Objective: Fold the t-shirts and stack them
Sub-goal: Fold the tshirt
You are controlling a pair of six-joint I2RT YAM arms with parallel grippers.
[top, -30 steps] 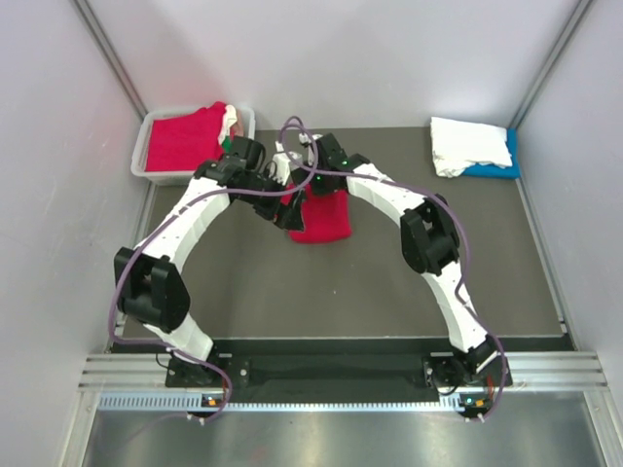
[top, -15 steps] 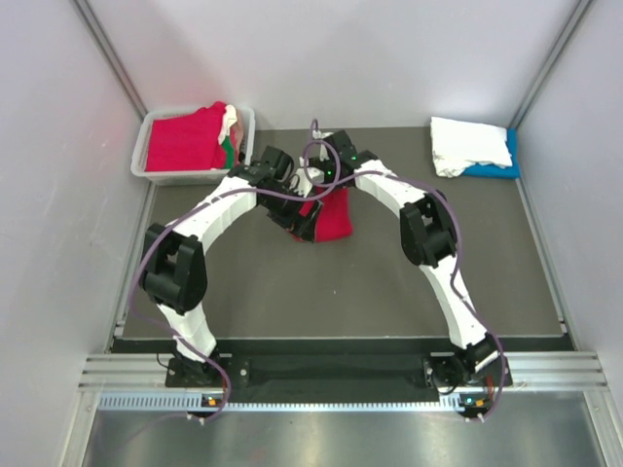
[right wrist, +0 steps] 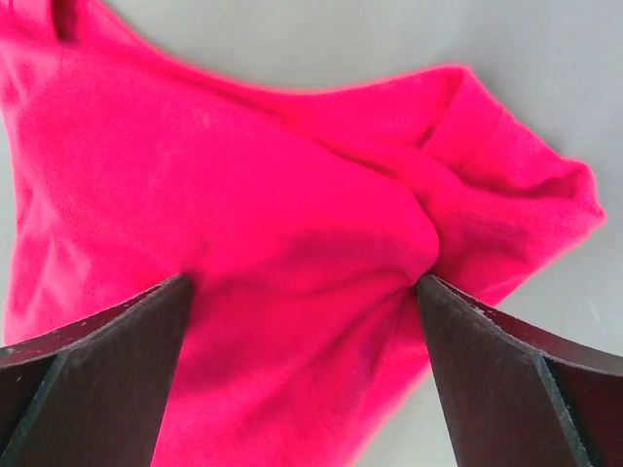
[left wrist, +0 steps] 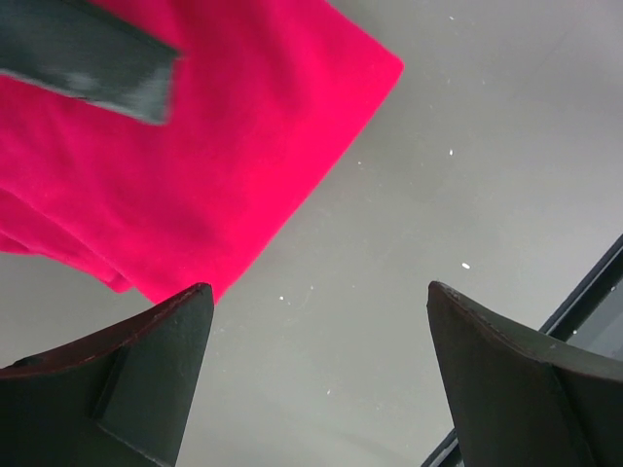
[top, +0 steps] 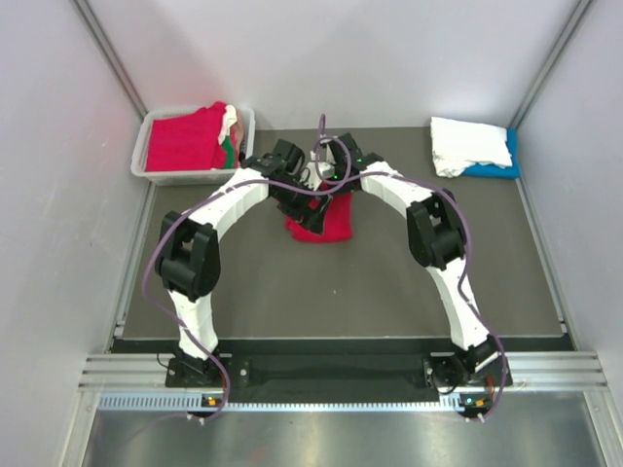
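A crumpled red t-shirt (top: 331,224) lies in the middle of the table. My right gripper (top: 325,192) hangs over its far part, open, with a bunched fold of the shirt (right wrist: 292,224) between its wide-spread fingers (right wrist: 303,282). My left gripper (top: 310,211) is at the shirt's left edge, also open. In the left wrist view only bare table lies between its fingers (left wrist: 316,287), and the red shirt (left wrist: 195,146) sits just beyond them. Folded white (top: 469,144) and blue (top: 496,171) t-shirts are stacked at the far right corner.
A pale plastic tub (top: 156,173) at the far left corner holds more red cloth (top: 183,144). Side walls close in the table on the left and right. A dark rail (top: 331,345) runs along the near edge.
My left arm has shifted slightly right by the red shirt's left edge. The right gripper has stayed over the shirt, both grippers open throughout.
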